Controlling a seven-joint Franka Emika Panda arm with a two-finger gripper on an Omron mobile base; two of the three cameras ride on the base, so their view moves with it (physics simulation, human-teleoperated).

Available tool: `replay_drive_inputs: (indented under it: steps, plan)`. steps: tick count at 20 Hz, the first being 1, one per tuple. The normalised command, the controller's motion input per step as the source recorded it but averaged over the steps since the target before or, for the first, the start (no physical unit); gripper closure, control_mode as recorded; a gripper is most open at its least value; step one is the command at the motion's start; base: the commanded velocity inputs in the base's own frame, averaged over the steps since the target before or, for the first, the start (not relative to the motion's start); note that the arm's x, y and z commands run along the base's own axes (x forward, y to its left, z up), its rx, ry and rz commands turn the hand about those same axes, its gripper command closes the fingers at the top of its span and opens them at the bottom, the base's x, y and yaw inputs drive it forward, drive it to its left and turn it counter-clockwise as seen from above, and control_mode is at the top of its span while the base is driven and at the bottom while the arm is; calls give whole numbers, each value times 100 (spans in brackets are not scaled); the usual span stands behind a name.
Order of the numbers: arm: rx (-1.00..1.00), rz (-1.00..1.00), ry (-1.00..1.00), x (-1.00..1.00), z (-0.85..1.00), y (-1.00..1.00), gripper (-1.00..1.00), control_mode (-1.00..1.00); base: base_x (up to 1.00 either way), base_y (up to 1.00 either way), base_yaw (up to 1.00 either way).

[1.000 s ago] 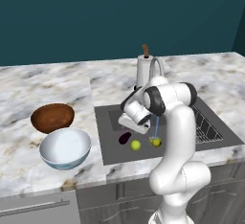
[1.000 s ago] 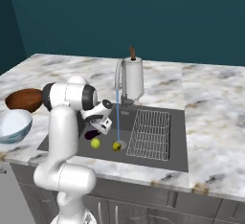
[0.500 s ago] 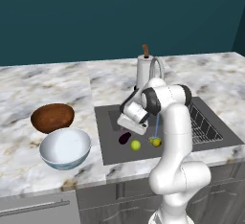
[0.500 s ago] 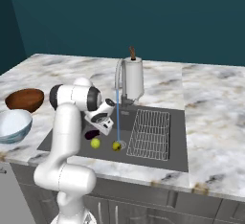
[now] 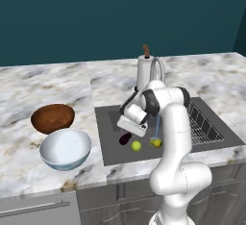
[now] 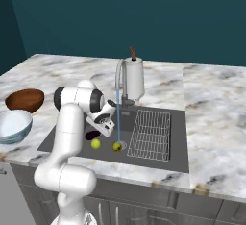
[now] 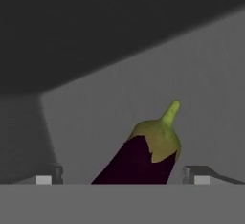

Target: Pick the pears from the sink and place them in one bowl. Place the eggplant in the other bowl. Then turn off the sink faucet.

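The dark purple eggplant [image 5: 125, 138] [image 6: 91, 134] lies on the floor of the sink [image 5: 109, 152] at its left side. My gripper [image 5: 129, 131] [image 6: 99, 131] hangs open just above it. In the hand view the eggplant [image 7: 143, 158], green stem end up, sits between the spread fingertips [image 7: 197, 175] and touches neither. Two yellow-green pears [image 5: 136, 145] [image 5: 156, 143] rest near the sink's front wall. On the counter to the left are the brown wooden bowl [image 5: 53, 118] and the white and blue bowl [image 5: 65, 148]. A thin blue stream falls from the faucet [image 5: 157, 68].
A wire rack [image 5: 204, 125] [image 6: 150, 133] fills the sink's right side. A white cylinder with a brown top [image 5: 144, 72] stands behind the sink beside the faucet. The water stream [image 6: 118, 118] falls just right of my hand, onto the nearer pear [image 6: 116, 146].
My hand has sunk a little deeper into the sink, closer to the eggplant. The jaws stay open. Fruits and bowls have not moved.
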Motion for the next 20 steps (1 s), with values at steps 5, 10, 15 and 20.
replay_drive_inputs:
  steps: [5,10,15,20]
  plan:
    - [0,0,0,0,-25,13,-100,-100,0,0,0]
    - [-1,0,0,0,-22,20,-100,-100,0,0,0]
    - [-5,0,2,0,-41,23,-100,-100,0,0,0]
    - [-16,0,15,0,-71,49,100,-100,0,0,0]
